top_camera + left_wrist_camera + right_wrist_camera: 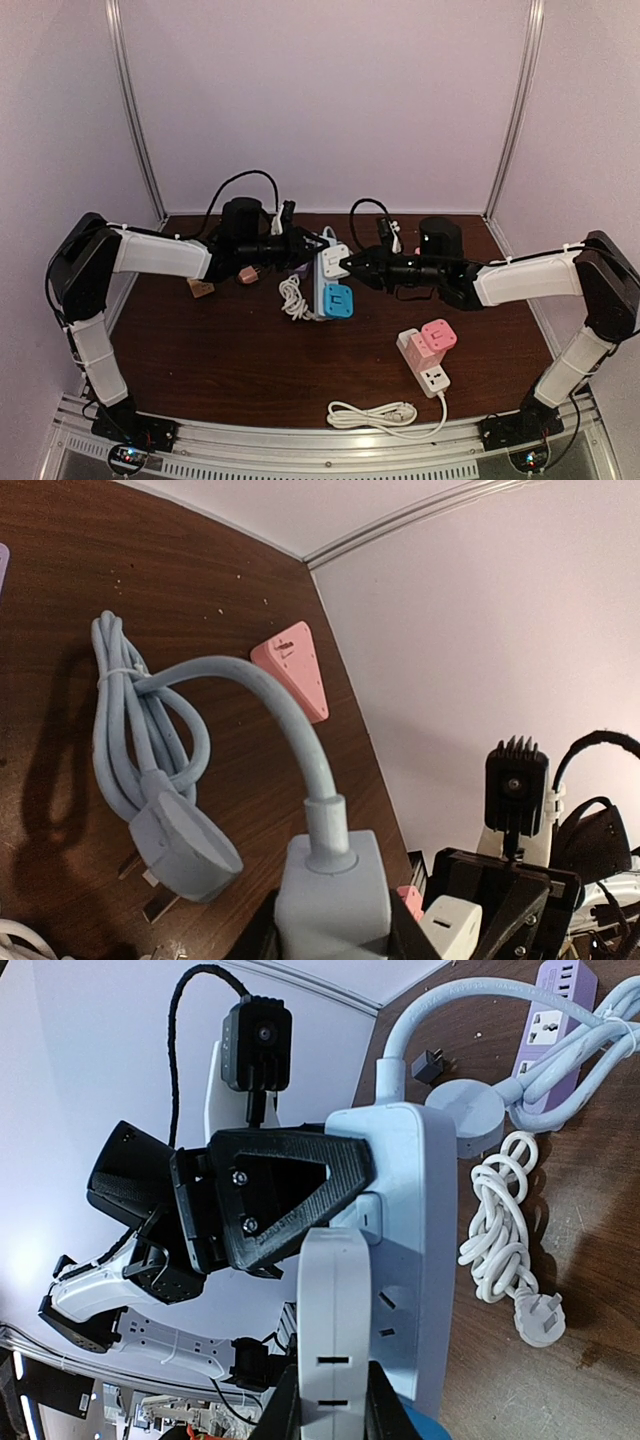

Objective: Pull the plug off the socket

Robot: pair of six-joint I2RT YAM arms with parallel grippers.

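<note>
Both arms are stretched low toward the middle of the table [230,360], wrists level and pointing at each other. The left gripper [308,246] comes in from the left, clamped on the upper end of the pale blue power strip [322,270], which stands propped up off the wood. Opposite it, the right gripper [351,266] is clenched on the white plug [337,259]. In the right wrist view that plug [335,1330] is pinched between the fingers and pressed flat against the strip's face, its prongs hidden. Counting up: three strips, the blue one in hand, a purple one [565,1005] lying behind it, and a pink-and-white one [428,358] near the right front. There is one bright blue adapter [337,300] low on the held strip. Two white cord bundles show, one [292,297] just beside the strip and one [375,411] at the front edge.
</note>
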